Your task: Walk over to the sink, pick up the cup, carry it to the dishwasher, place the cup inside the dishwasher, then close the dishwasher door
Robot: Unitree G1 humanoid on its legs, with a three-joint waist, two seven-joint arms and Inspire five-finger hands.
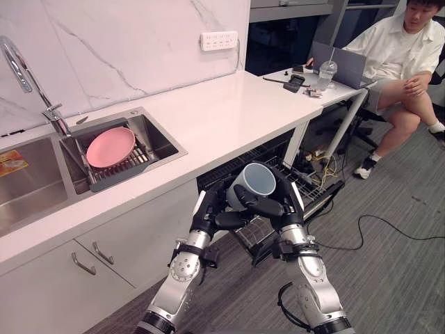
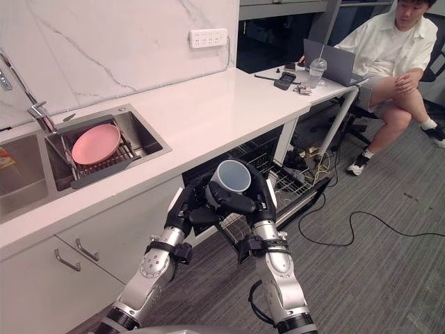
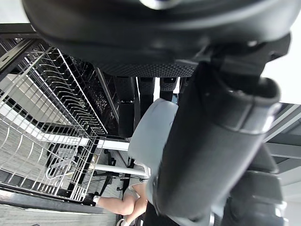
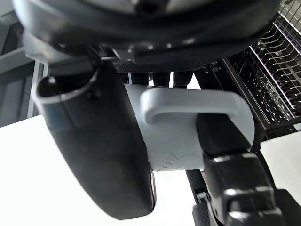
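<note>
1. While the white stone countertop (image 1: 229, 111) runs above and beyond the left hand (image 1: 211, 211) and the right hand (image 1: 286, 209), reaching furthest on the left hand's side, it plays no part in the coming move.
2. Under its edge, the open dishwasher's wire rack (image 1: 307, 182) lies just beyond and below both hands, showing more on the right hand's side. I judge this the relation that matters: the pale blue-grey cup (image 1: 254, 182) must go forward and down into it.
3. Well apart on the left hand's side, the steel sink (image 1: 158, 136) holds a round pink plate (image 1: 110, 147). A flat orange item (image 1: 12, 162) lies in the neighbouring basin, any print on it too small to read.
4. Both hands are curled round the cup, which hangs between the palms off any surface, so neither hand is nearer.
5. Its long axis is tilted, mouth upward toward the head camera, base down between the palms. It probably needs turning mouth-down before release.
6. Its loop handle (image 4: 193, 106) sits on the right hand's side, beside the thumb. Faint raised lettering shows on the cup.
</note>
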